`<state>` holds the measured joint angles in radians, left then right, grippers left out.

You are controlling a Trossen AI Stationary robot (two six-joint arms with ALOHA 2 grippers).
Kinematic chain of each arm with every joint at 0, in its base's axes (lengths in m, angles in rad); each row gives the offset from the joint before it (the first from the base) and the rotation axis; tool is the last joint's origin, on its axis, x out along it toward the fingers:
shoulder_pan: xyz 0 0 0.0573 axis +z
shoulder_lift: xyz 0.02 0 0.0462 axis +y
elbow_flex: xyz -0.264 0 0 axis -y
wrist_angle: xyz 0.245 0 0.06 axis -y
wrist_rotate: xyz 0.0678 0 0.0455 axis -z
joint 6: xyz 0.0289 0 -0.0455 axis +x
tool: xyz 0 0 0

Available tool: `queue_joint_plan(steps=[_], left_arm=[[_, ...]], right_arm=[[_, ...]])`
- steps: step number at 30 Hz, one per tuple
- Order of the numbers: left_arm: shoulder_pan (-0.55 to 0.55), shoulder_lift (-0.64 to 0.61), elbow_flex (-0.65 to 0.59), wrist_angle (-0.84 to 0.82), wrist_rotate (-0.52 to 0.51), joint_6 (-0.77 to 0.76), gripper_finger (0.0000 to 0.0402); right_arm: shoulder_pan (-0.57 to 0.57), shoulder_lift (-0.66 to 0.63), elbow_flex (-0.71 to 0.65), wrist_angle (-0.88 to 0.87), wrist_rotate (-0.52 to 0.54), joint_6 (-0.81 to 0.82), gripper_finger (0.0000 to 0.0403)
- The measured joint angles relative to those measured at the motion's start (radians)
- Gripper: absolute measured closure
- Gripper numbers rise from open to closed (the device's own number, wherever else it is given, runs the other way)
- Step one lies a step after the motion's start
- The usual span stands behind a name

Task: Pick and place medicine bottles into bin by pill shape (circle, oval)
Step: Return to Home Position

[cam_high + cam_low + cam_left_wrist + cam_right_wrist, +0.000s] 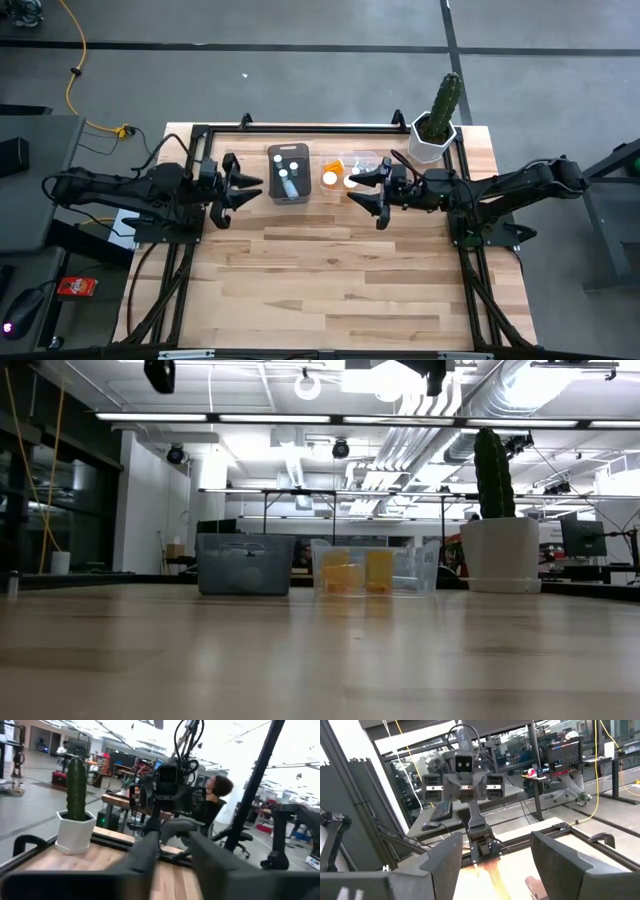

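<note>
A grey bin (pixel 289 173) near the table's far edge holds white-capped clear-bluish medicine bottles (pixel 288 172). A clear bin (pixel 350 172) to its right holds orange medicine bottles (pixel 330 178). Both bins also show in the low view, the grey bin (pixel 245 565) left of the clear bin (pixel 372 571). My left gripper (pixel 250 188) is open and empty, level, just left of the grey bin. My right gripper (pixel 362 190) is open and empty, level, at the clear bin's right side, above the table.
A cactus in a white pot (pixel 435 125) stands at the table's far right corner. A black frame (pixel 300 127) runs along the table's far and side edges. Bare wood (pixel 330 280) lies over the near half. A person (pixel 215 802) sits beyond the table.
</note>
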<state>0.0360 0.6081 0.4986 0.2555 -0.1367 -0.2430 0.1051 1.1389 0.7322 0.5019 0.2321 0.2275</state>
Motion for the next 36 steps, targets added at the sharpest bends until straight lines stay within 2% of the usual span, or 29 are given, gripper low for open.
queue_joint_plan(steps=[2, 3, 7, 9, 12, 16, 17, 20, 26, 30, 36], left_arm=[[0.0, -0.042, -0.05, 0.005, 0.012, -0.009, 0.0358], [0.0, -0.07, -0.079, 0.005, 0.016, -0.014, 0.0379], [0.0, -0.199, -0.197, 0.025, -0.003, -0.06, 0.0387], [0.0, -0.269, -0.255, 0.032, -0.005, -0.071, 0.0397], [0.0, -0.376, -0.337, 0.032, -0.002, -0.104, 0.0398], [0.001, -0.505, -0.425, 0.016, 0.035, -0.135, 0.0401], [0.001, -0.534, -0.44, 0.013, 0.042, -0.139, 0.0401], [0.001, -0.607, -0.488, 0.009, 0.047, -0.139, 0.0401], [0.009, -0.603, -0.487, -0.13, 0.038, -0.11, 0.0401], [0.01, -0.605, -0.486, -0.113, 0.071, -0.122, 0.0401], [0.01, -0.603, -0.487, -0.186, 0.073, -0.129, 0.0401]], right_arm=[[0.0, 0.0, 0.0, -0.005, 0.0, 0.006, 0.0176], [0.0, 0.0, 0.0, -0.005, 0.0, 0.012, 0.0176], [0.0, 0.0, 0.0, -0.004, 0.0, 0.037, 0.0179], [0.0, 0.0, 0.0, -0.004, 0.0, 0.037, 0.0193], [0.0, 0.0, 0.0, -0.004, 0.0, 0.048, 0.0245], [0.0, 0.0, 0.0, -0.005, -0.001, 0.091, 0.0367], [0.0, 0.0, 0.0, -0.006, -0.002, 0.093, 0.0384], [0.0, 0.0, 0.0, -0.008, 0.004, 0.135, 0.0381], [0.0, -0.004, 0.0, -0.055, -0.008, 0.226, 0.0398], [0.0, -0.019, -0.002, -0.131, -0.033, 0.267, 0.0401], [0.0, -0.073, -0.127, -0.067, -0.068, 0.364, 0.0402]])
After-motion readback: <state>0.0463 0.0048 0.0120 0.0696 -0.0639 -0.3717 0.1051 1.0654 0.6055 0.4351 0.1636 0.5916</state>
